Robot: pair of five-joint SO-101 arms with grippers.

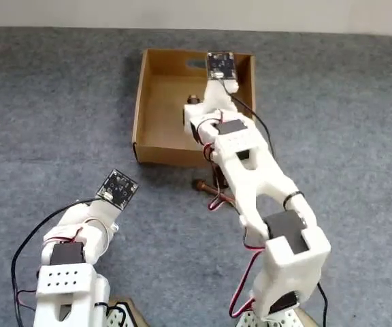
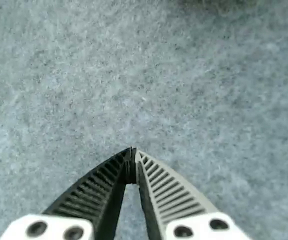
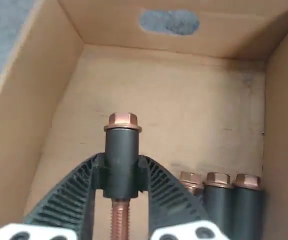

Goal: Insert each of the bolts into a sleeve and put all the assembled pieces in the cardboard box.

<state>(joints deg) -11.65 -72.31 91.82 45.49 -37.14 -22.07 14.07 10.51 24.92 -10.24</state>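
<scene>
My right gripper point(image 3: 120, 162) is shut on a black sleeve point(image 3: 120, 145) with a copper bolt point(image 3: 122, 120) pushed through it, held upright over the floor of the cardboard box point(image 3: 44, 100). Three assembled pieces point(image 3: 218, 192) stand side by side in a row against one box wall. In the high view the right arm reaches over the near wall into the box point(image 1: 148, 102). A loose copper bolt point(image 1: 200, 184) lies on the carpet just outside the near wall, partly under that arm. My left gripper point(image 2: 132, 152) is shut on nothing, low over bare carpet.
The grey carpet point(image 1: 60, 102) covers the whole table. The box's far wall has a handle hole point(image 3: 169, 22). Red and black cables point(image 1: 216, 201) hang from the right arm near the loose bolt. The left arm point(image 1: 73, 245) sits at the lower left.
</scene>
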